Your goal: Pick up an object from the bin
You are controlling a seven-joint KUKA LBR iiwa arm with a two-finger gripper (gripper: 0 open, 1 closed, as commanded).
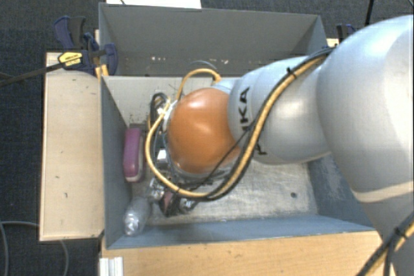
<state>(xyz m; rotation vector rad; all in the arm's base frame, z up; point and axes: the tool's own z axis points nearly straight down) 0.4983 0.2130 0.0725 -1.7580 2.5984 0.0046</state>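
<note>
My gripper [167,195] reaches down into the bin's front-left corner, mostly hidden under the arm's orange dome. A purple oblong thing [132,153] lies along the left wall, just left of the gripper. A clear, crumpled thing [135,217] rests in the front-left corner, close to the gripper's lower end. Small dark and reddish bits [173,203] lie right under the gripper; what they are I cannot tell.
A black, thin thing [157,104] sits near the left wall behind the dome. The arm and its yellow cable cover the middle of the bin. Bare grey floor shows at the front right.
</note>
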